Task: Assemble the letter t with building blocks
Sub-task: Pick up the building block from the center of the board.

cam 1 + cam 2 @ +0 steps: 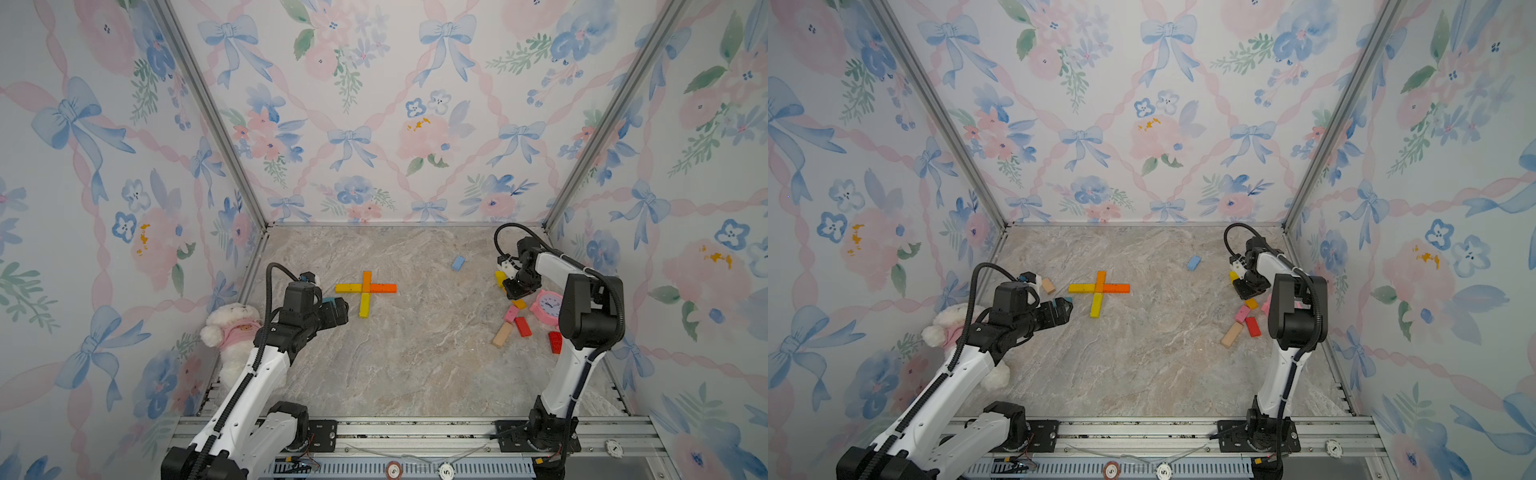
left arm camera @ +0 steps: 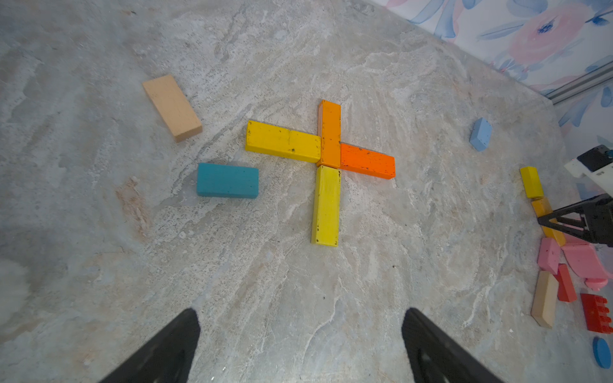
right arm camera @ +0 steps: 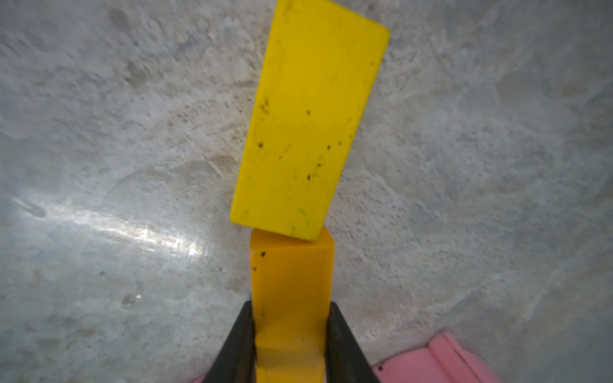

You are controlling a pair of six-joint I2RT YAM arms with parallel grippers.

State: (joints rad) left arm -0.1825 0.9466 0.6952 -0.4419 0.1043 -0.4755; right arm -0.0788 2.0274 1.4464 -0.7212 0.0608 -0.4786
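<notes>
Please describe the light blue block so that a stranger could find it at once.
Start at the yellow-and-orange cross on the marble table. Toward the right arm, nearer the back wall, the light blue block lies alone. No other block is pale blue.

Scuffed painted wooden blocks (image 2: 326, 205) lie on glossy marbled tabletop (image 2: 298, 298).

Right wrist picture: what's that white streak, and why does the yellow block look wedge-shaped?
Right wrist view: the streak is glare on the marble tabletop; the close, wide-angle perspective probably skews the yellow block; the right gripper, closed on the amber block, looks soft. Left wrist view: the left gripper is blurred at the frame's edge.
</notes>
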